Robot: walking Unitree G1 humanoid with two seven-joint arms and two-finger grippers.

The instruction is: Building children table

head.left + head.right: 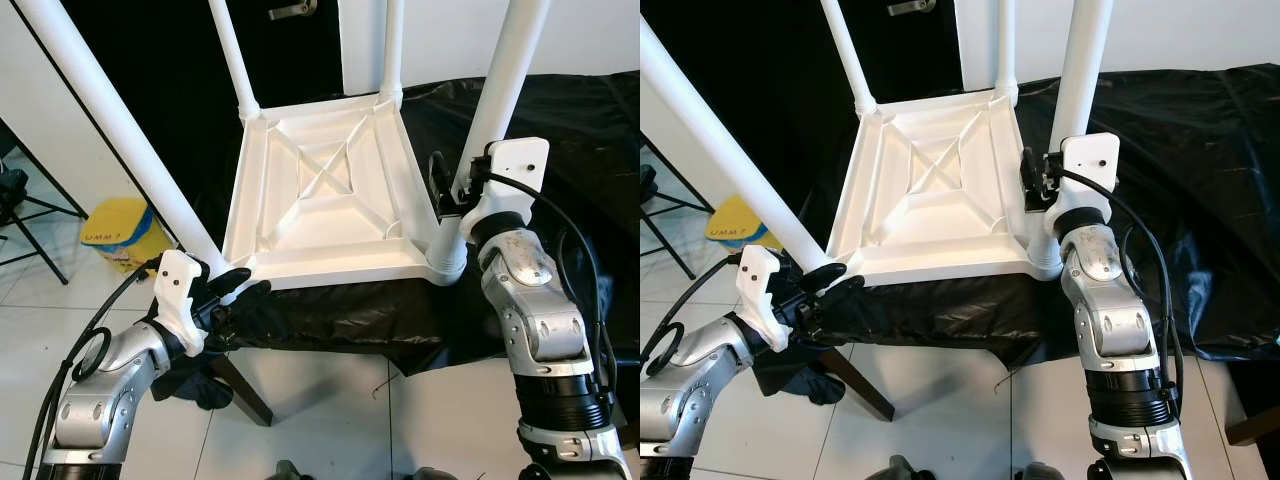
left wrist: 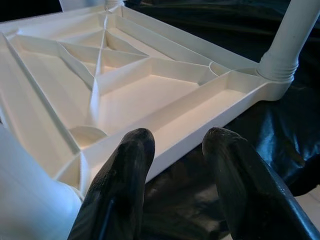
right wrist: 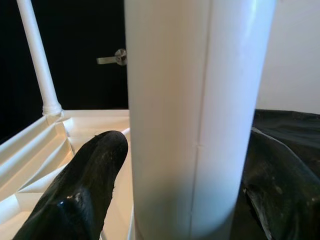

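The white moulded-plastic children's table point(image 1: 325, 195) lies upside down on a black-draped table point(image 1: 560, 140), four tubular legs up. It looks light, stiff and slick. The right end effector point(image 1: 447, 190) clasps the near right leg point(image 1: 500, 100); the left end effector point(image 1: 232, 287), fingers parted, holds nothing beside the near rim, a ribbed edge offering firmer purchase.

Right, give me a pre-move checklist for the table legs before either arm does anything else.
1. All four legs stand in their corner sockets of the upturned table top: ok.
2. Right pincer around the near right leg, one finger each side: ok.
3. That leg screwed fully home in its socket: cannot tell.
4. Left pincer open at the near left corner, by the near left leg: ok.
5. Left pincer gripping anything: not ok, its fingers are apart with nothing between.
6. Top lying flat on the black sheet: ok.
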